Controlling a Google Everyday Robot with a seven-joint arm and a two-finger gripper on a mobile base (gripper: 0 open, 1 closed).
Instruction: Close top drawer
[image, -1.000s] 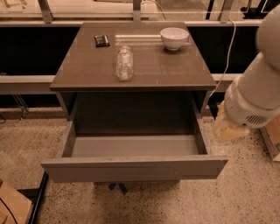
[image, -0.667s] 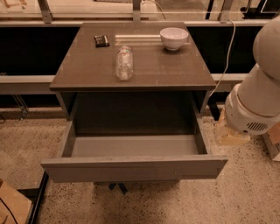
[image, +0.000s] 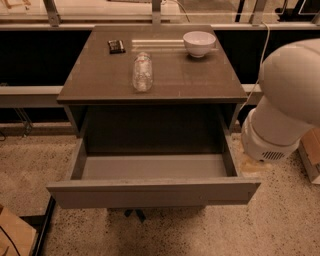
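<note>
Camera view: top drawer stands open; arm at right, hand partly in view, grip cannot be told.

Bulbous white arm, vented collar

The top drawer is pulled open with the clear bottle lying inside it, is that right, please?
Not quite: the camera view shows the top drawer pulled open, but the clear bottle lies on the tabletop. The pincer is partly in view.
</note>
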